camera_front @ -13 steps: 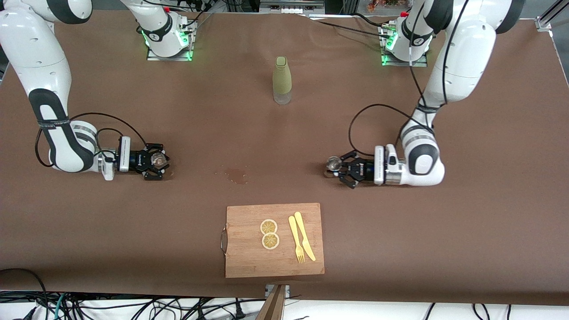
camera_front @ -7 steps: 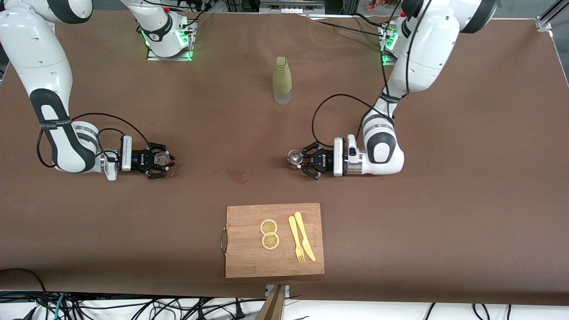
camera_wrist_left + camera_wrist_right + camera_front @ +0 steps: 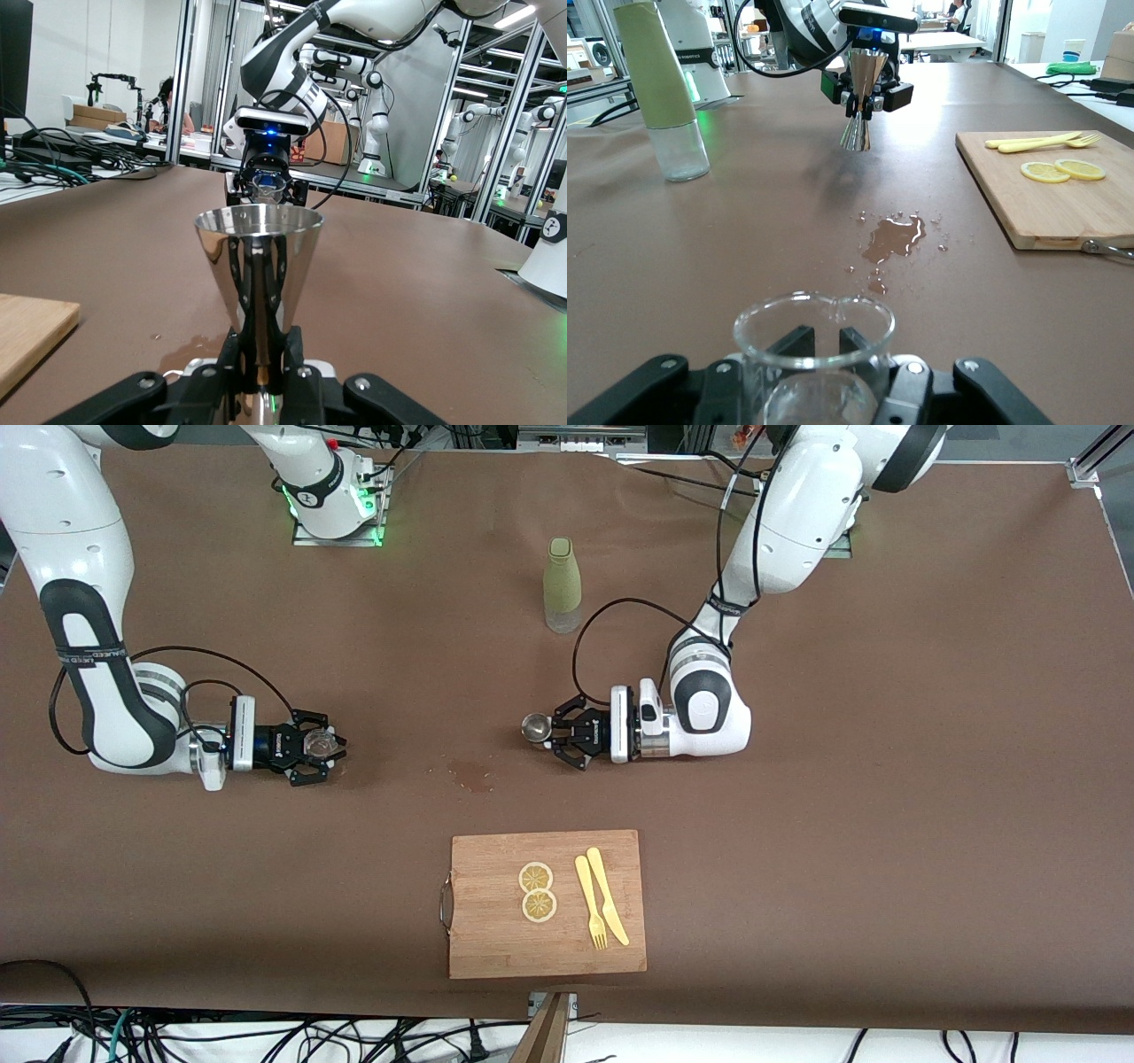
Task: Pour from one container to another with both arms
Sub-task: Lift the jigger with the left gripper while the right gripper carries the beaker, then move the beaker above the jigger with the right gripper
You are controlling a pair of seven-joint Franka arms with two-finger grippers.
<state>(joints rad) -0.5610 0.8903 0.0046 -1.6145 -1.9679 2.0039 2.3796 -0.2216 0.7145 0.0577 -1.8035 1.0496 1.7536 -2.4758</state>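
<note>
Left hand (image 3: 551,733): clenched on a metal jigger (image 3: 534,728), held upright just above the table near its middle, over bare brown cloth.
Metal jigger: polished double cone; in the left wrist view (image 3: 258,266) gripped at the waist, upper cup up.
Right hand (image 3: 321,746): low over the table toward the right arm's end, fingers closed around a small glass beaker (image 3: 317,742).
Glass beaker: clear, rim with a spout, upright; seen close in the right wrist view (image 3: 814,332) between the black fingers (image 3: 663,381).
Spill (image 3: 474,773): small wet patch on the table, between the two hands and a little nearer the front camera.
Bottle (image 3: 562,584): pale green sleeve over a clear base, upright, capped, toward the table's edge where the arm bases stand, midway between them.
Cutting board (image 3: 547,903): wooden, metal handle, close to the table's front edge.
On the board: two lemon slices (image 3: 537,891), touching; beside them a yellow fork (image 3: 590,902) and knife (image 3: 607,895).
</note>
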